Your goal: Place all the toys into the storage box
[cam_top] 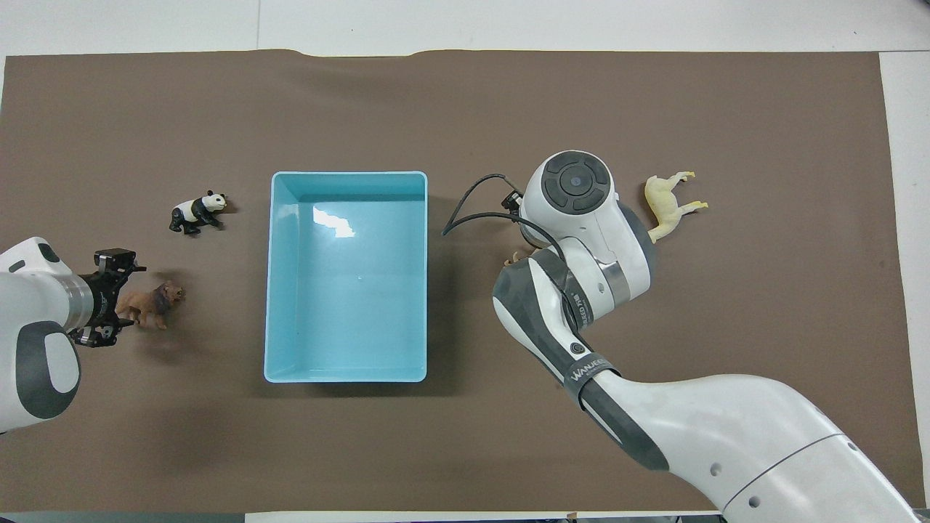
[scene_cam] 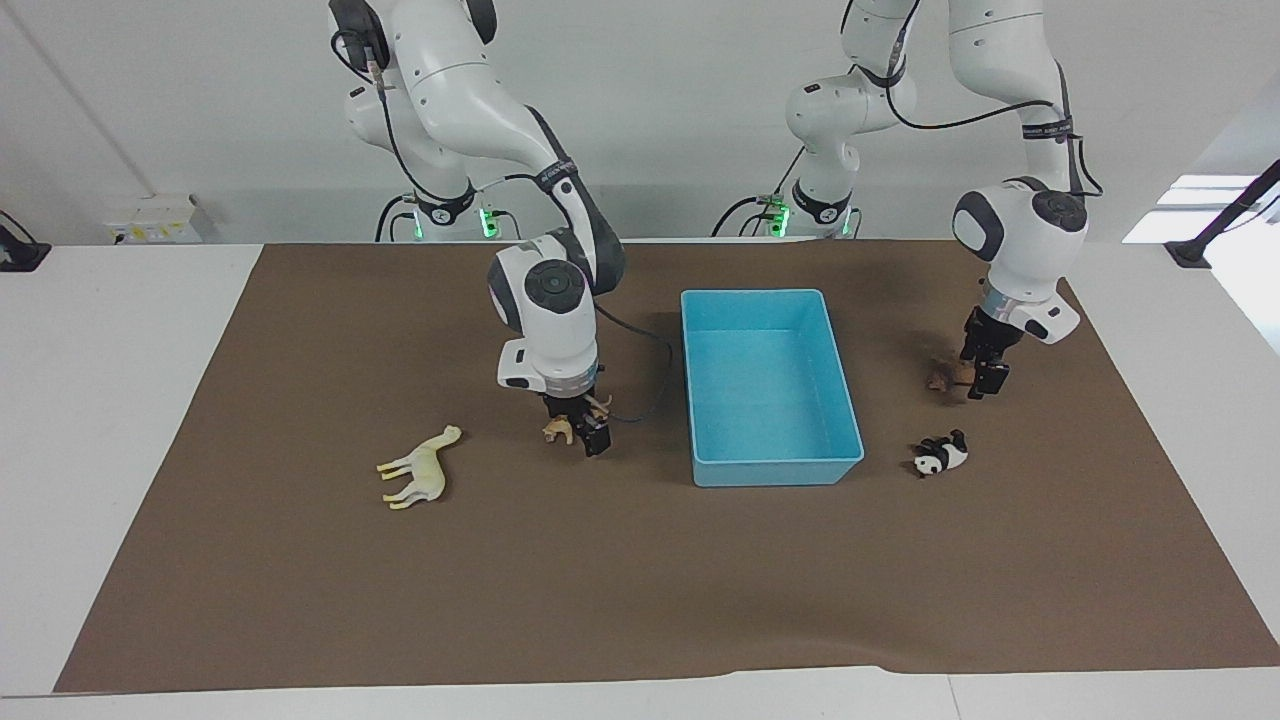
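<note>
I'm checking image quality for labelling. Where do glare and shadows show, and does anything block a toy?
Overhead view: white glare patch on the light blue plastic storage box floor; the right arm covers most of the orange tiger figurine. Facing view: soft shadows fall on the brown mat beside the box; window brightness at the left arm's edge.
</note>
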Robot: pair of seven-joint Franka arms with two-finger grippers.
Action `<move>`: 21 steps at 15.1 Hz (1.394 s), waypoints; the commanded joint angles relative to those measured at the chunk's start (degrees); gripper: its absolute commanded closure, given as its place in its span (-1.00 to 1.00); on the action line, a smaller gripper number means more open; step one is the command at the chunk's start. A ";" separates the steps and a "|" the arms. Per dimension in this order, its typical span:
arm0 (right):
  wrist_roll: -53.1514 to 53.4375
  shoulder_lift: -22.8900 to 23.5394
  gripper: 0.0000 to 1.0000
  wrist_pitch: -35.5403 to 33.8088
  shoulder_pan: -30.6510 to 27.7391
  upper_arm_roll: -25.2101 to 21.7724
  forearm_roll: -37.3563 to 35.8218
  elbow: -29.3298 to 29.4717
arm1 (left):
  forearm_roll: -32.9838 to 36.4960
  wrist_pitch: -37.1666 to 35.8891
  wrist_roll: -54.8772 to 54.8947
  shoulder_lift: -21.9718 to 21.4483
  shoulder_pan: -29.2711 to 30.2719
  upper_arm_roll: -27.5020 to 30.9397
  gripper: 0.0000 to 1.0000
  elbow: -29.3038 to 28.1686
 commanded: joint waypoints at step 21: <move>-2.06 -2.73 1.00 -11.06 -1.33 -0.58 -2.23 6.63 | -6.97 -35.91 -4.29 0.07 -12.07 -0.92 0.58 32.21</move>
